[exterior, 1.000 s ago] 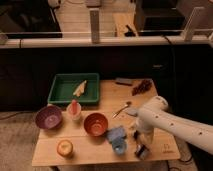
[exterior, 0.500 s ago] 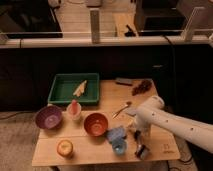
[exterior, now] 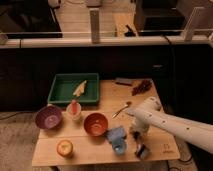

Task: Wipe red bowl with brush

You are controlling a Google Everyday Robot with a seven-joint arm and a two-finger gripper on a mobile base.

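Observation:
The red bowl (exterior: pixel 96 123) stands on the wooden table (exterior: pixel 90 155), front of centre, reddish-orange with a darker inside. My white arm (exterior: pixel 170 125) reaches in from the right and bends down to the gripper (exterior: pixel 139 144) near the table's front right, just right of the blue cloth (exterior: pixel 116 138). A small dark thing with a pale part, the brush (exterior: pixel 143 151), lies right at the gripper's tip. Whether the gripper touches or holds it cannot be told. The gripper is about a bowl's width to the right of the red bowl.
A purple bowl (exterior: pixel 48 117) stands at the left and a yellow-orange round thing (exterior: pixel 64 147) at the front left. A pale cup (exterior: pixel 74 112) stands beside the red bowl. A green tray (exterior: pixel 74 89) is at the back. A silver spoon (exterior: pixel 121 109) and a dark red cluster (exterior: pixel 141 87) are at the back right.

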